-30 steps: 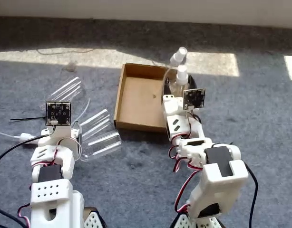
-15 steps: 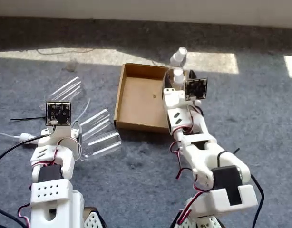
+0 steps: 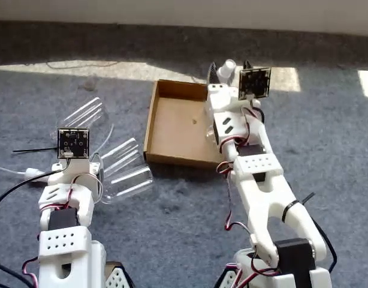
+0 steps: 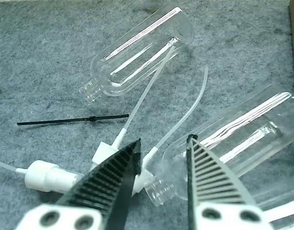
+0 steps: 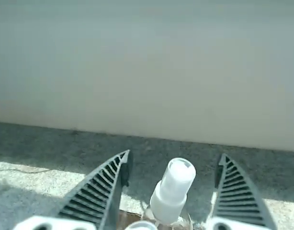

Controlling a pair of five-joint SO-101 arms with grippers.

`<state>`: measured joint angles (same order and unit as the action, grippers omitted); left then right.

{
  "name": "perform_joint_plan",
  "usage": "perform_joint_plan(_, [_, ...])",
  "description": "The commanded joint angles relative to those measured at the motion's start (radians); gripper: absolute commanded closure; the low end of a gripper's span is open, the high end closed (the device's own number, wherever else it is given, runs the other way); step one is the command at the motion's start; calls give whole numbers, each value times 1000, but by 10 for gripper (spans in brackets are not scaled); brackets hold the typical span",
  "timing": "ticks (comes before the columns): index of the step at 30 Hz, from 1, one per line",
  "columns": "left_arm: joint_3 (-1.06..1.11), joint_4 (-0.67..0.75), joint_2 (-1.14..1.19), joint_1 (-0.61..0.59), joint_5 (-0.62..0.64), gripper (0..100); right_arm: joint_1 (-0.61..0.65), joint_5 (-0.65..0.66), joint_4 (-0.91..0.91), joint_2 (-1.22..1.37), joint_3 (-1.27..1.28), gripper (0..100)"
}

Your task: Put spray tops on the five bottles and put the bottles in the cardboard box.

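From the high view, one cardboard box (image 3: 177, 123) sits open at upper centre. Left of it, three clear bottles lie on their sides without tops: one far bottle (image 3: 82, 113) and two side by side, the middle bottle (image 3: 119, 153) and the near bottle (image 3: 131, 180). One capped bottle (image 3: 226, 67) stands in the box's upper right corner. The right pincer (image 3: 231, 71) is around its white top with its jaws apart. A thin black tie (image 3: 34, 150) and a loose spray top (image 3: 32, 173) lie at mid left, beside the left arm (image 3: 67, 204).

Since a second ago the right arm (image 3: 262, 186) has stretched up the frame along the box's right wall. It now covers the second capped bottle that showed there. The left arm and the lying bottles have not moved.

The left wrist view shows the left pincer (image 4: 162, 143) with its jaws apart, gripping nothing, just above the open mouth of one lying bottle (image 4: 233, 139). A second bottle (image 4: 137, 50) lies at the top and part of a third shows at the lower right edge. One white spray head (image 4: 41, 173) lies at lower left. Two more with long tubes (image 4: 152, 91) are partly hidden behind a finger. The black tie (image 4: 73, 120) lies at mid left.

In the right wrist view, the right pincer (image 5: 175, 157) is spread wide on both sides of the standing bottle's spray top (image 5: 173, 189), without touching it. The rim of a second top (image 5: 142, 225) shows at the bottom edge.

The floor is grey carpet (image 3: 328, 138), with a band of sunlight across the top of the high view and a pale wall (image 5: 147, 62) behind.
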<state>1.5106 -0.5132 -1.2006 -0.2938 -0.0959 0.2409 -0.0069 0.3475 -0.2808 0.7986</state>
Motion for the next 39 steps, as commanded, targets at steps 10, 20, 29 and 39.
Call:
perform_joint_plan(10, [-4, 20, -16, 16, -5, 846, 8, 6, -351, -219, -209, 767])
perform_joint_plan(20, [-91, -54, -7, 1, -6, 845, 128, 8, -944, -601, -122, 767])
perform_joint_plan(29, [-424, -388, -4, -35, -100, 846, 139, 114, -1248, -871, 73, 767])
perform_joint_plan(39, [-1006, -680, 314, -351, -253, 846, 174, 176, -1435, -780, 73, 766])
